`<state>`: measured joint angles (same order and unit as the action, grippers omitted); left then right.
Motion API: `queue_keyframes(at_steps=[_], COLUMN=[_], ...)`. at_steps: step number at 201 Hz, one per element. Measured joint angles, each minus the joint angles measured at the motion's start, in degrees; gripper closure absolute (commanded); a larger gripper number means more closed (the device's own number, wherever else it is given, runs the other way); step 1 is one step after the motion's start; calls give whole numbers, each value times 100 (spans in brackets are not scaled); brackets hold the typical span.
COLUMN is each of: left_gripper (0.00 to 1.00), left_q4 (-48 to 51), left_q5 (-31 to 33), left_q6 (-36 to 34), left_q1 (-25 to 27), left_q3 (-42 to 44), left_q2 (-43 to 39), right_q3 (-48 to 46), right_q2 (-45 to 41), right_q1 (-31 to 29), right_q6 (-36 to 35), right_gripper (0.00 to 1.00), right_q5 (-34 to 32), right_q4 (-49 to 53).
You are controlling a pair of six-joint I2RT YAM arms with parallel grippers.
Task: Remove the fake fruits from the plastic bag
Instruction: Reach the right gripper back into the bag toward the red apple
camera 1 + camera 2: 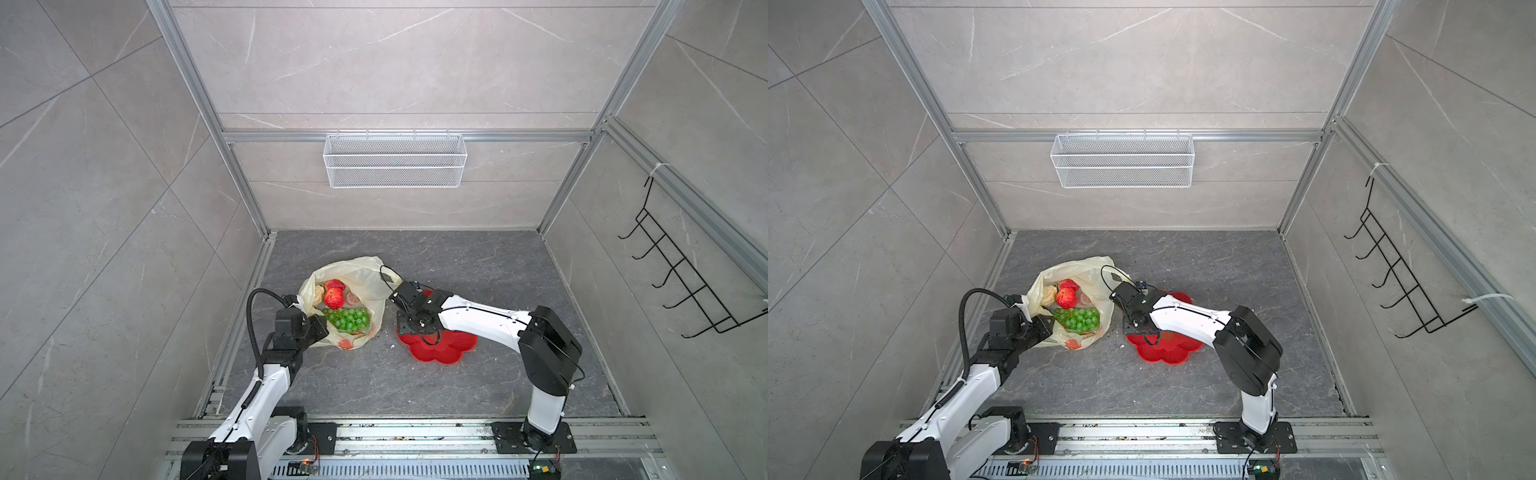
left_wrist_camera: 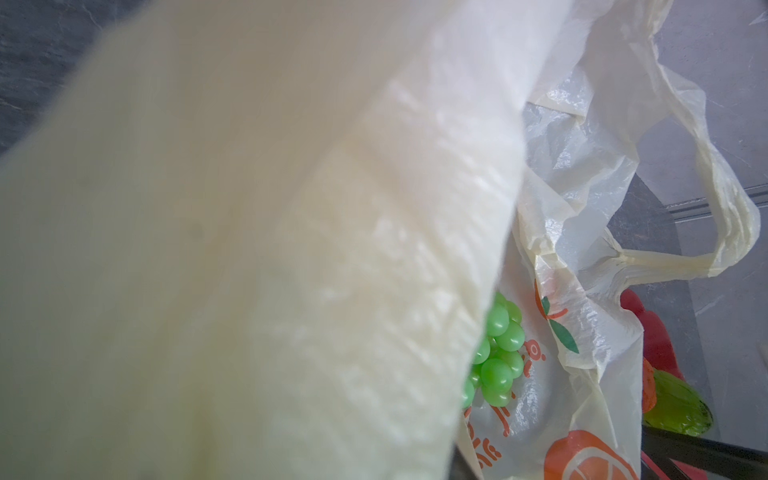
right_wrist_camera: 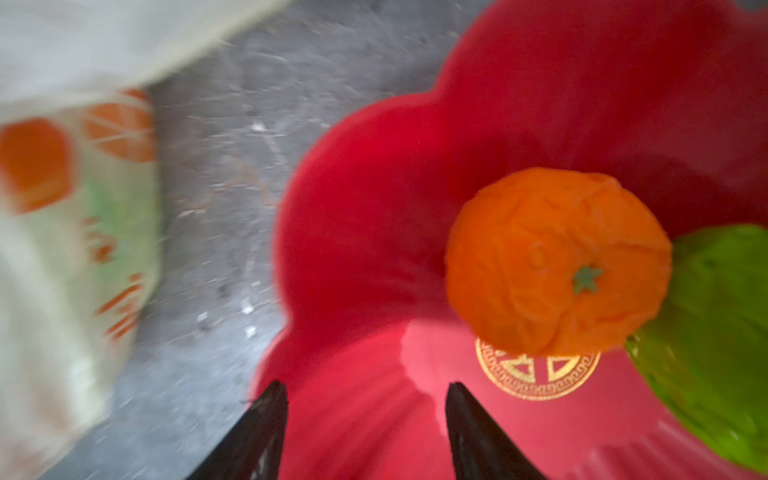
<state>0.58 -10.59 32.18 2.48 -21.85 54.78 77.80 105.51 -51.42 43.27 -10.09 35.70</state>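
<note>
The pale-yellow plastic bag [image 1: 361,274] lies open left of centre on the floor. Inside it are a green grape bunch [image 1: 348,319], round red fruits [image 1: 334,297] and a beige walnut-like ball [image 1: 319,294]. My left gripper [image 1: 297,308] is at the bag's left rim and holds the film up. That film [image 2: 291,249] covers most of the left wrist view and hides the jaws. My right gripper [image 3: 365,388] is open and empty over the red flower-shaped plate [image 3: 374,208]. An orange [image 3: 557,262] and a green knobbly fruit [image 3: 719,332] lie on the plate.
A white wire basket [image 1: 395,160] hangs on the back wall. A black hook rack [image 1: 681,270] is on the right wall. The bag's free handle loop [image 2: 727,199] lies on the dark floor toward the plate [image 1: 453,345]. Aluminium rails [image 1: 415,436] run along the front.
</note>
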Motion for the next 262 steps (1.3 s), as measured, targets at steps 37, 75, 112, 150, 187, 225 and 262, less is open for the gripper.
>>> queue_keyframes(at_steps=[37, 75, 112, 150, 187, 225, 262], left_gripper=[41, 31, 32, 33, 34, 33, 33], left_q4=[592, 1429, 1523, 1421, 1132, 890, 664], left_q5=[212, 562, 885, 944, 946, 935, 918], left_q6=[243, 555, 688, 660, 494, 323, 319], left_q1=[0, 0, -20, -28, -28, -28, -28], left_q3=[-98, -518, -638, -610, -365, -136, 83], left_q2=[20, -319, -422, -234, -214, -286, -483], right_q3=[511, 1456, 2518, 3635, 4898, 6332, 7324], right_q2=[-149, 208, 1152, 2367, 3401, 4358, 5125], right_q1=[-442, -704, -739, -739, -739, -739, -739], right_q6=[-269, -525, -815, -1080, -1346, -1652, -1937], right_gripper=[36, 36, 34, 27, 21, 16, 15], right_q5=[13, 142, 308, 343, 59, -442, -787], right_q4=[-131, -343, -734, -861, -629, -216, 131])
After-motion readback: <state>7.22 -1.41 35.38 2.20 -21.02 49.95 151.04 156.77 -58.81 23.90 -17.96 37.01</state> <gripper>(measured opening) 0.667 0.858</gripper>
